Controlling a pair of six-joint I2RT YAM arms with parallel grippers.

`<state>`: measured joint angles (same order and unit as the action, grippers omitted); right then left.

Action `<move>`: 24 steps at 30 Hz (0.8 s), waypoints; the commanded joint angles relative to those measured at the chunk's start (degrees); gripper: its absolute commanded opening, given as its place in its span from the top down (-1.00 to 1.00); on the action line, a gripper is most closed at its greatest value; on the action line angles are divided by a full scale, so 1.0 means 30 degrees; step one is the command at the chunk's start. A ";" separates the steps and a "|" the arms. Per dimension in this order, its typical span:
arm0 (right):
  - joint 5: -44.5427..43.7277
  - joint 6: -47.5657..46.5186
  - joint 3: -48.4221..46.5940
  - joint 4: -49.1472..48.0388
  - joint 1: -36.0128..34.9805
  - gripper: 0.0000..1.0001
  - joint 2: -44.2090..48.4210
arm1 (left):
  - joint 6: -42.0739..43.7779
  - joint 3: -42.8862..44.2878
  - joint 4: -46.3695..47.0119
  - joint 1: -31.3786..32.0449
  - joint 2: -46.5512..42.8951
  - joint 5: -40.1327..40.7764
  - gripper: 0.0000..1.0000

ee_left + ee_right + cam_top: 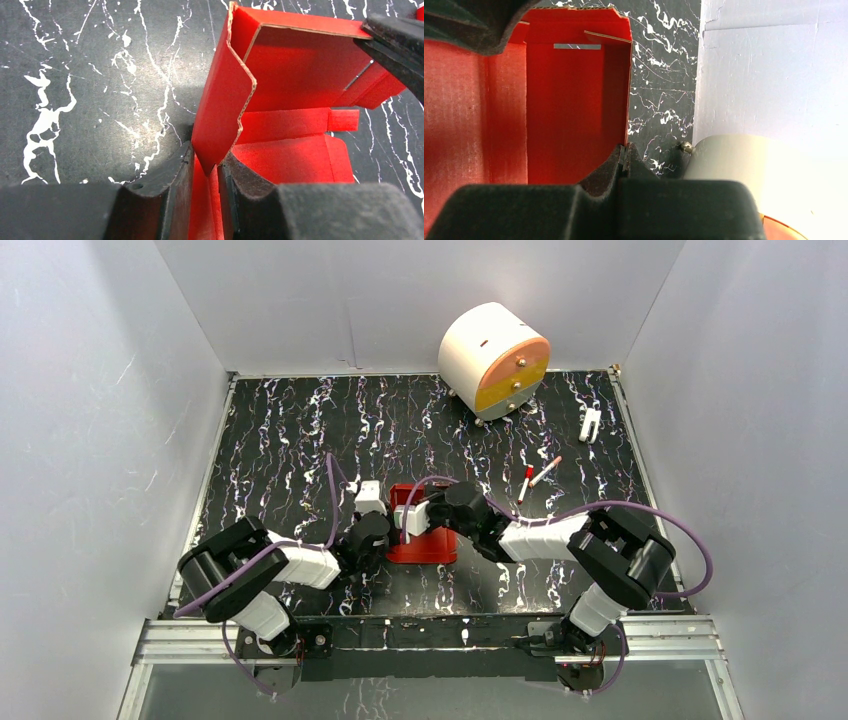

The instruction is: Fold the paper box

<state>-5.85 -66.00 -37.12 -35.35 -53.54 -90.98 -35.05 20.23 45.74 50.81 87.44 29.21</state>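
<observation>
Black, white-veined desk (300, 430), enclosed by pale walls (100, 390). The red paper box (425, 545) sits partly folded at the near centre of the desk, between the two arms. Left fingers (175, 200): narrow, closed on the lower end of a raised side flap, one finger on each face. Right fingers (604, 175): pressed together, pinching the thin edge of an upright wall of the box. A white-and-orange drum (495, 360) stands at the far edge. Two red-capped pens (527, 483) lie apart from the box.

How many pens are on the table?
2. The left pen and right pen lie close together, right of the red box; others may be hidden.
</observation>
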 commanded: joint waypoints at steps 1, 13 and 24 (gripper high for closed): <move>0.0630 -0.0089 0.0809 -0.1485 -0.0547 1.00 0.0186 | -0.0093 0.0513 0.0707 0.0142 -0.0238 0.1451 0.54; -0.0255 -0.0880 0.1807 -0.3245 -0.0808 1.00 -0.0119 | -0.1163 -0.1103 -0.1200 -0.0033 -0.4991 0.0439 0.07; -0.0717 -0.1653 0.1777 -0.3202 -0.1262 1.00 0.0032 | -0.1047 -0.0647 -0.4036 -0.2562 -0.8352 -0.1438 -0.07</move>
<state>-7.42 -69.49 -32.08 -42.22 -56.66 -91.31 -39.55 16.36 37.01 45.80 63.70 26.79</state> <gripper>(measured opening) 0.014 0.531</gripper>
